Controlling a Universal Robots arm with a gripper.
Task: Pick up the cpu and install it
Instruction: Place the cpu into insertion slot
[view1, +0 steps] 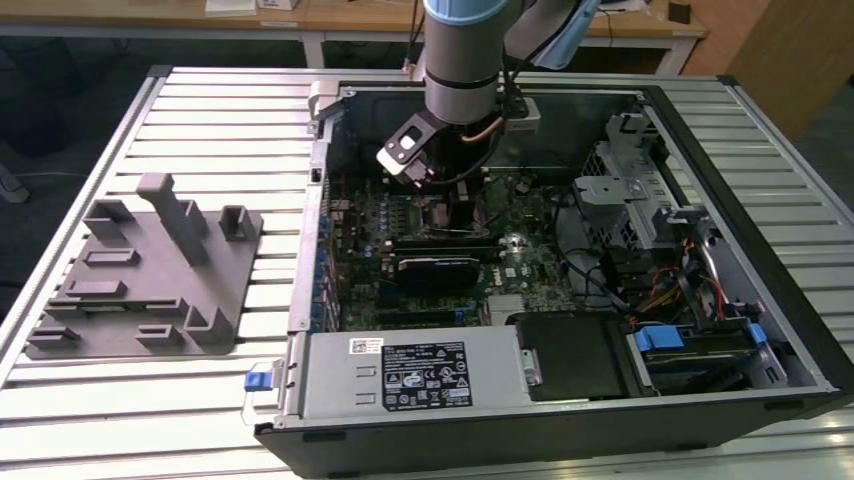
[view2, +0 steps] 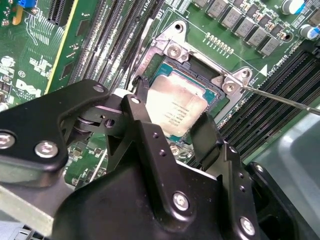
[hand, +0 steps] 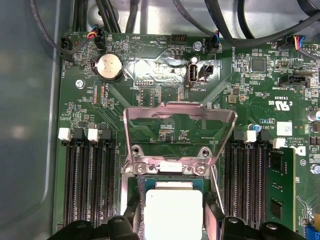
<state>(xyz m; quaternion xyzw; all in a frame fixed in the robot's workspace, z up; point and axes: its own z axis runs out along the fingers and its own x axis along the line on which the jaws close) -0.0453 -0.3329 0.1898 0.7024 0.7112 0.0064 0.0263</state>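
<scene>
Exterior view. A slatted pale metal desk (view1: 214, 100) carries an open black computer case (view1: 534, 435) and, well apart toward the exterior view's left, a grey plastic fixture block (view1: 147, 270). The arm reaches down into the case, and its black tool (view1: 434, 185) is low over the green motherboard (view1: 534, 265). A second, wooden desk (view1: 347, 15) stands behind. Cables, drive cages and the case walls crowd the board closely, leaving little room to either side.

Second wrist view. The small flat square cpu with a shiny silver metal top (view2: 175, 107) lies within the square metal socket frame (view2: 170, 50). The tool is set narrow, to the chip's width, with its fingers (view2: 205, 135) against two opposite edges of the cpu. Whether the chip is fully seated or just above its seat cannot be told. A thin steel lever (view2: 280, 97) stands clear of the frame.

First wrist view. The hinged metal load plate (hand: 180, 115) is raised open beyond the cpu (hand: 172, 212), and black memory slots (hand: 90, 185) run along both sides.

Handling (judged). The chip is light, rigid and smooth-topped, so it can slip. Its underside and the socket contacts are probably delicate. The bare side edges are therefore the sound place to grip it, and it should be kept level.
</scene>
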